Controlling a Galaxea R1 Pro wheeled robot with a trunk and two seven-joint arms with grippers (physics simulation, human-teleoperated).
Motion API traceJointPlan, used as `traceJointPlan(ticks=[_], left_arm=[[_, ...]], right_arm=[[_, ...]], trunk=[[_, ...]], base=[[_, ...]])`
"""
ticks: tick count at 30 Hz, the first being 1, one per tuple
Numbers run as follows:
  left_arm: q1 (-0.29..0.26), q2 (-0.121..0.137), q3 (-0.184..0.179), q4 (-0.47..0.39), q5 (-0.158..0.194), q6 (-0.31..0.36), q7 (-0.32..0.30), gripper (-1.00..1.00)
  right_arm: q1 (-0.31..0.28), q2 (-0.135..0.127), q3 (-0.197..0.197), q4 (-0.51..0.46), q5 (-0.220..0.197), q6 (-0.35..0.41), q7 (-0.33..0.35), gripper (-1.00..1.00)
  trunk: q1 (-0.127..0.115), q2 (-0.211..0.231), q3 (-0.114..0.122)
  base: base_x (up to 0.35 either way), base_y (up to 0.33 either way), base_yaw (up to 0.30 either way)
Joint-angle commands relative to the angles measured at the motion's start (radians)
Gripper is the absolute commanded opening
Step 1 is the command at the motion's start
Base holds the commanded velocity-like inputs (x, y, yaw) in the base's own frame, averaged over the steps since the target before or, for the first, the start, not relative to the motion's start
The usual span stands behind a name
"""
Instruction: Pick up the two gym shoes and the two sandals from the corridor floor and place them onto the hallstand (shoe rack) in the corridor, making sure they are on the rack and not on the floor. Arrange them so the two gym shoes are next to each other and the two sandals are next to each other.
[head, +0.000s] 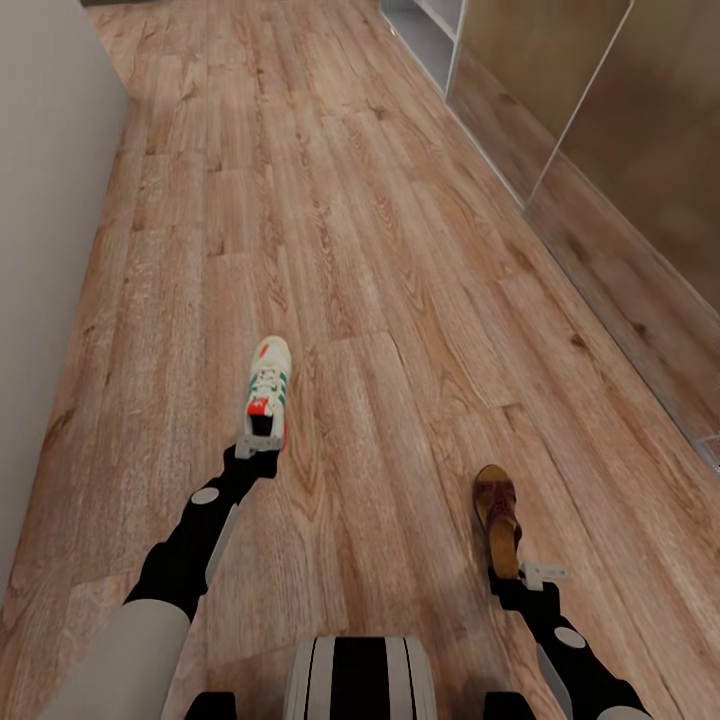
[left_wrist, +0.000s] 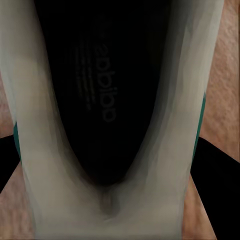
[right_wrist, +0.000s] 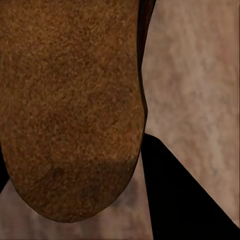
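One gym shoe (head: 268, 388), white with green stripes and a red-orange heel patch, points away from me over the corridor floor (head: 380, 250). My left gripper (head: 262, 438) is shut on its heel. In the left wrist view the gym shoe's dark insole (left_wrist: 105, 90) and white heel collar sit between the dark fingers (left_wrist: 215, 170). One sandal (head: 499, 515), dark brown with a tan insole, also points away. My right gripper (head: 515, 578) is shut on its heel end. The sandal's tan insole (right_wrist: 70, 100) looms close in the right wrist view, beside a dark finger (right_wrist: 175, 200).
A pale wall (head: 40, 250) runs along the left. Brown panels with white frames (head: 560, 120) line the right side. A white open-shelved unit (head: 428, 35) stands at the far right end; I cannot tell whether it is the hallstand. Plank floor stretches ahead.
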Motion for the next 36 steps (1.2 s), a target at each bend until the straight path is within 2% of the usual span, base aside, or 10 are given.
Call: traceJointPlan(ticks=[1,16,17,20,21,25,29,36], left_arm=[[0.0,-0.001,0.006,-0.002,-0.011,0.004,-0.007,-1.0],[0.004,-0.001,0.008,0.012,-0.013,0.005,-0.003,-1.0],[0.028,0.0,0.012,0.014,-0.012,0.005,0.0,-1.0],[0.051,0.001,0.013,0.015,-0.013,0.002,0.003,-1.0],[0.163,0.005,0.026,0.016,-0.014,-0.076,0.006,-1.0],[0.222,0.005,0.036,0.017,-0.014,-0.114,0.006,-1.0],[0.277,0.005,0.087,0.018,-0.013,-0.165,0.006,-1.0],[0.336,0.006,0.135,0.052,-0.014,-0.238,0.006,-1.0]], right_arm=[[-0.001,0.001,-0.008,0.002,0.007,-0.003,0.006,-1.0],[-0.001,0.004,-0.007,0.003,0.009,-0.005,0.005,-1.0],[0.0,0.005,-0.007,0.003,0.008,-0.006,0.004,-1.0],[0.0,0.004,-0.008,0.003,0.008,-0.006,0.001,-1.0],[0.0,0.003,-0.008,0.005,0.009,-0.006,0.003,-1.0],[0.0,0.002,-0.008,0.006,0.008,-0.006,0.005,-1.0],[0.0,0.004,-0.007,0.015,0.01,-0.007,0.007,-1.0],[0.0,0.005,-0.006,0.044,0.01,-0.04,0.007,-1.0]], trunk=[[-0.001,0.0,0.003],[-0.007,0.004,0.061],[-0.008,0.004,0.065],[-0.009,0.005,0.077],[-0.01,0.005,0.082],[-0.011,0.006,0.104],[-0.013,0.007,0.126],[-0.016,0.008,0.164]], base=[[0.0,0.0,0.0],[0.0,0.0,0.0],[0.0,0.0,0.0],[0.0,0.0,0.0],[0.0,0.0,0.0],[0.0,0.0,0.0],[0.0,0.0,0.0],[0.0,0.0,0.0]])
